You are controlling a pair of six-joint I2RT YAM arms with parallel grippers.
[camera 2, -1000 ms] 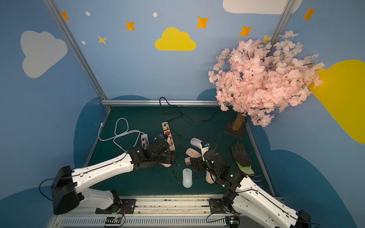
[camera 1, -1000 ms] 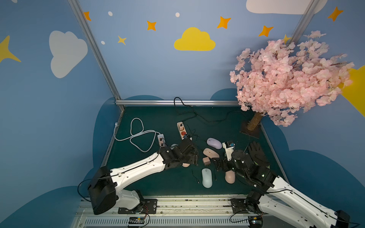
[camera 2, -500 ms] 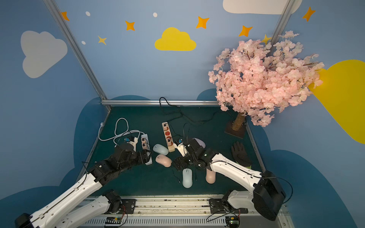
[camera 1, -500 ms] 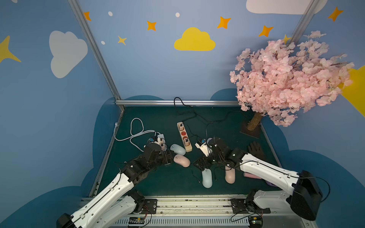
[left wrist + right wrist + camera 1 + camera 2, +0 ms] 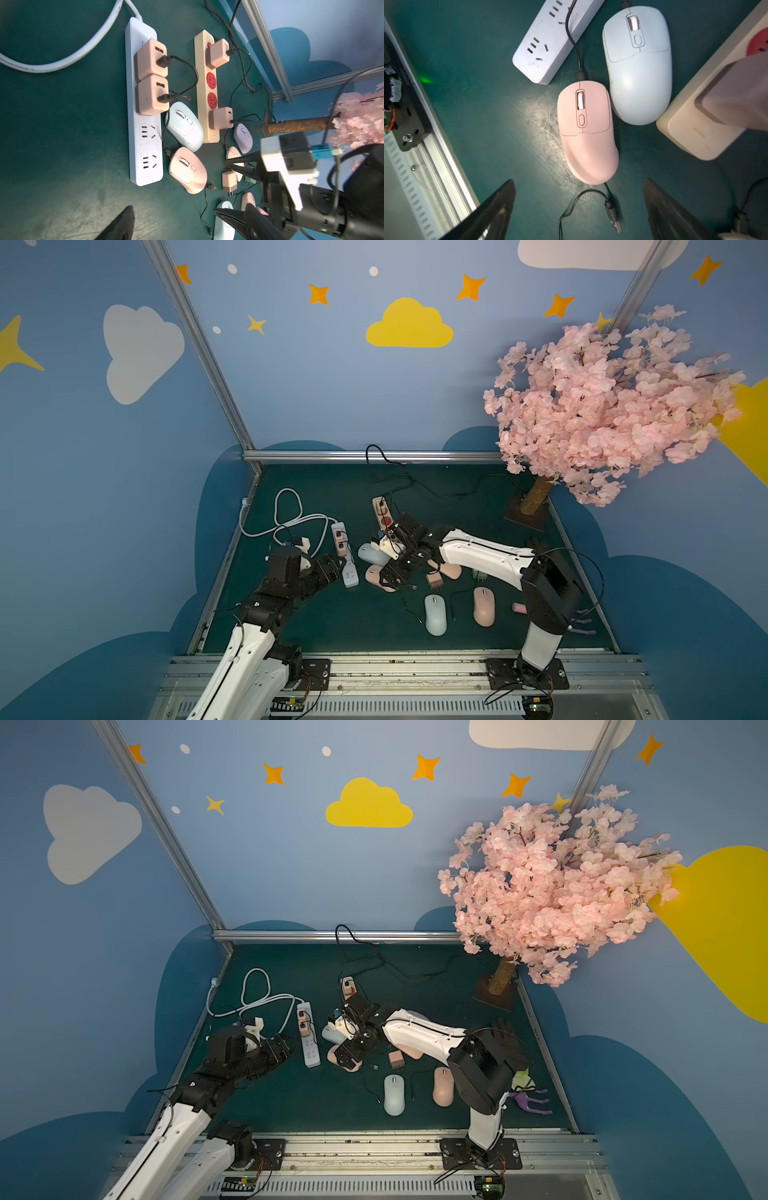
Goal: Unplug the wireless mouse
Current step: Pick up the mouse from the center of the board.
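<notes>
Peering down at the left gripper [image 5: 332, 568], I can barely separate its dark jaws. Its own camera catches both fingers, and they stand apart with nothing between. Just beside it lies the white strip [image 5: 351, 577], carrying two pink chargers [image 5: 151, 60]. Next come a blue mouse [image 5: 638, 72] and the pink mouse [image 5: 586, 133], side by side, with a black cable [image 5: 572, 40] plugged into the pink one's nose. From above, the right gripper [image 5: 392, 578] covers most of that mouse. The right wrist view shows its jaws wide apart, the mouse just ahead of the tips, untouched. The cream strip [image 5: 200, 93] holds two more chargers. I count six mice in the left wrist view. In both top views the right arm [image 5: 478, 551] hides the purple mouse [image 5: 243, 135].
</notes>
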